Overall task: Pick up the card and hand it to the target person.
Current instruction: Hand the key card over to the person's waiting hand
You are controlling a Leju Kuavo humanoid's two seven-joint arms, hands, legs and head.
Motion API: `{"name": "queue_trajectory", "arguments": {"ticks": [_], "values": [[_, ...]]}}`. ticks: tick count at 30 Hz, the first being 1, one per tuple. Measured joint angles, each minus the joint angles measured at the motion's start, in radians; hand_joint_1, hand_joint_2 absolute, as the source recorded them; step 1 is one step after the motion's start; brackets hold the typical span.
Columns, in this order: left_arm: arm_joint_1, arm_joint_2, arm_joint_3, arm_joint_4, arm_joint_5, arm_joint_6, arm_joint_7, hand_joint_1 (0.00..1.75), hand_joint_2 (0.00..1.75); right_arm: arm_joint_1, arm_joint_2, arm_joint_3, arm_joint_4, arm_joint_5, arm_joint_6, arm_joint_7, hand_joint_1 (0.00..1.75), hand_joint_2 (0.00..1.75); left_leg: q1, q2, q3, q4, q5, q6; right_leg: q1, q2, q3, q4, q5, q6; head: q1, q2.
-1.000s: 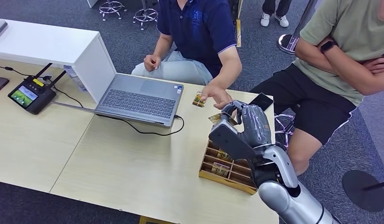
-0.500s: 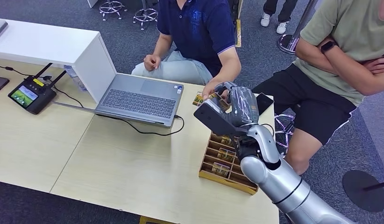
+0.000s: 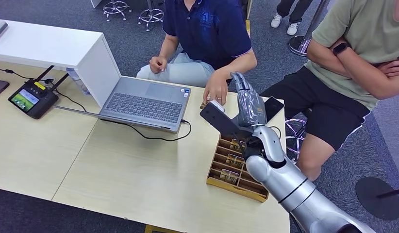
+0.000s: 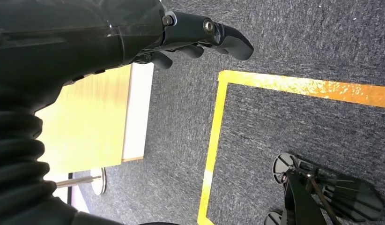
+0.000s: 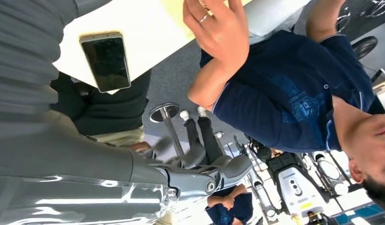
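My right hand [image 3: 246, 103] is raised over the worktop [image 3: 139, 170], fingers apart and holding nothing. Just beside it, the person's hand [image 3: 216, 93] covers the card [image 3: 206, 103]. My left hand [image 4: 200, 35] hangs above the floor, loosely curled, empty.

An office or lab workspace: grey carpet [image 3: 139, 39] marked with yellow floor tape [image 4: 214, 140], pale wooden tables [image 3: 115, 170], an open laptop [image 3: 144, 99] with its cable, a handheld controller with a screen [image 3: 30, 99], rolling stool bases [image 3: 115, 7], and people seated alongside.
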Motion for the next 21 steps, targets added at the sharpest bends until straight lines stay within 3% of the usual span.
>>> {"name": "queue_trajectory", "arguments": {"ticks": [3, 6, 13, 16, 21], "values": [[0.0, 0.001, -0.001, 0.0, 0.002, 0.005, 0.001, 0.0, 0.0, 0.0, -0.002, -0.004, 0.008, -0.04, -0.029, -0.007, 0.0, 1.75, 0.0, 0.0, 0.0, 0.0, 0.0, 0.0, 0.0, 0.0, 0.0, 0.0, 0.0, 0.0, 0.0, 0.0], [0.001, 0.002, -0.002, 0.0, 0.01, 0.012, -0.003, 0.0, 0.0, 0.012, -0.016, -0.028, 0.008, -0.174, -0.102, -0.054, 0.0, 1.75, 0.0, 0.0, 0.001, 0.001, 0.0, 0.0, 0.0, 0.0, -0.001, 0.0, 0.0, 0.0, 0.0, 0.0], [0.007, 0.002, -0.003, 0.004, 0.02, 0.022, -0.015, 0.0, 0.0, 0.107, -0.096, -0.197, -0.039, -0.721, -0.22, -0.293, 0.0, 1.75, -0.001, 0.0, 0.001, 0.001, -0.001, 0.0, 0.0, 0.001, 0.0, -0.001, 0.0, 0.0, 0.0, 0.0], [0.011, 0.003, -0.003, 0.008, 0.022, 0.025, -0.018, 0.0, 0.0, 0.175, -0.14, -0.331, -0.057, -1.058, -0.206, -0.438, 0.0, 1.75, -0.001, -0.001, 0.001, 0.001, -0.001, 0.001, -0.001, -0.001, 0.0, -0.001, 0.0, 0.0, 0.001, 0.0], [0.013, 0.004, -0.003, 0.008, 0.036, 0.028, -0.023, 0.0, 0.0, 0.271, -0.205, -0.522, -0.06, -1.414, -0.13, -0.585, 0.0, 1.75, -0.001, 0.0, 0.001, 0.001, -0.001, 0.001, -0.001, 0.0, 0.0, -0.002, 0.0, 0.0, 0.0, 0.0]]}}
